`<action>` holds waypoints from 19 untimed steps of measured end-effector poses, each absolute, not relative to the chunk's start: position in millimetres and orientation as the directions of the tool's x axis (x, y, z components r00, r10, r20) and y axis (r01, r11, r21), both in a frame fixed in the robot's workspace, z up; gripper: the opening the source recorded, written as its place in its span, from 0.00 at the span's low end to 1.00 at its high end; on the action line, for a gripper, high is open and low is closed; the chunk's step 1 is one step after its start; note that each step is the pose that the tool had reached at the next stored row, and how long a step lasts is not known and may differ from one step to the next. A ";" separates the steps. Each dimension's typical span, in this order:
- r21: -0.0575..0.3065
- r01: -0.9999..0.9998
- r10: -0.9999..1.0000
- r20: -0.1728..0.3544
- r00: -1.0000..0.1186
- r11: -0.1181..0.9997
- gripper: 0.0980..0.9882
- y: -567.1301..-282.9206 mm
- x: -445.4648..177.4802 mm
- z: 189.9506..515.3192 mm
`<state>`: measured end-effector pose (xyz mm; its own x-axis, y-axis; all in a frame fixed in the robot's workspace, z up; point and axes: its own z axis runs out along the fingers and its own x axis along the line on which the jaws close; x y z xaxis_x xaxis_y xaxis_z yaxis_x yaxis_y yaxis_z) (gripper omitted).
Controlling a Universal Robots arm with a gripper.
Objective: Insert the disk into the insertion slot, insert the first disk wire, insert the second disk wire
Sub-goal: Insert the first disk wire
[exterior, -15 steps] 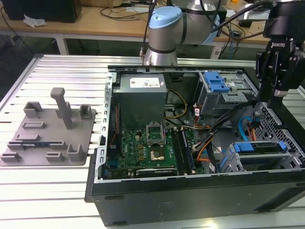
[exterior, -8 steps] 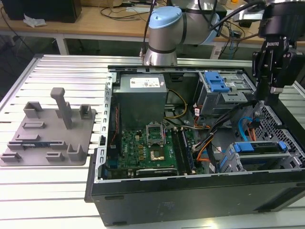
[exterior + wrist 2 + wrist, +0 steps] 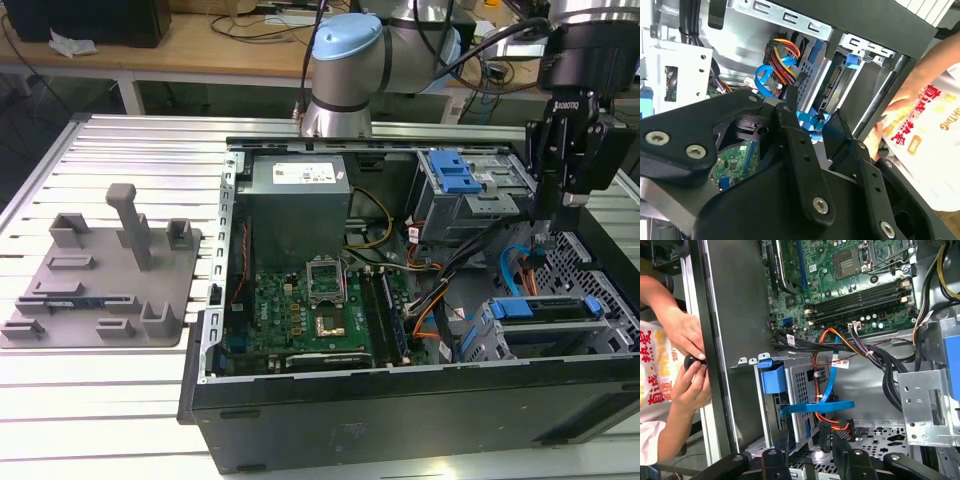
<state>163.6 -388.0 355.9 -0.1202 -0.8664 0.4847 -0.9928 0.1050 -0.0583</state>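
The disk point(image 3: 548, 309), in its blue frame, lies inside the insertion slot point(image 3: 497, 338), a grey perforated cage at the case's front corner on the exterior view's right. My gripper point(image 3: 541, 238) hangs just above and behind that cage. In both wrist views its fingers stand apart, so it is open. A flat blue wire point(image 3: 818, 407) runs across the cage's back end and passes below the fingers point(image 3: 790, 117). A bundle of red, yellow and black wires point(image 3: 785, 54) ends in a black plug point(image 3: 842, 430) close to the gripper point(image 3: 810, 440).
A person's hands point(image 3: 686, 342) hold a small black knob at the case's outer wall beside the cage. A taller bay with a blue latch point(image 3: 457, 180), the power supply point(image 3: 296, 182) and the motherboard point(image 3: 312, 310) fill the case. A grey fixture plate point(image 3: 100, 285) lies on the exterior view's left.
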 end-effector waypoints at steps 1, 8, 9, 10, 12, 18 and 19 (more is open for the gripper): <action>-0.059 -0.993 -0.865 0.487 -0.120 0.105 0.42 -387.6 163.8 354.2; -0.061 -0.993 -0.853 0.508 -0.121 0.105 0.42 -384.4 166.5 341.3; -0.062 -0.993 -0.849 0.514 -0.121 0.104 0.42 -383.9 166.5 339.4; -0.062 -0.993 -0.847 0.518 -0.121 0.104 0.42 -383.4 166.6 338.1; -0.063 -0.993 -0.842 0.525 -0.122 0.104 0.42 -382.5 166.5 336.3; -0.066 -0.992 -0.835 0.537 -0.122 0.103 0.32 -375.7 166.5 331.8; -0.067 -0.992 -0.835 0.537 -0.123 0.103 0.32 -374.9 166.5 330.7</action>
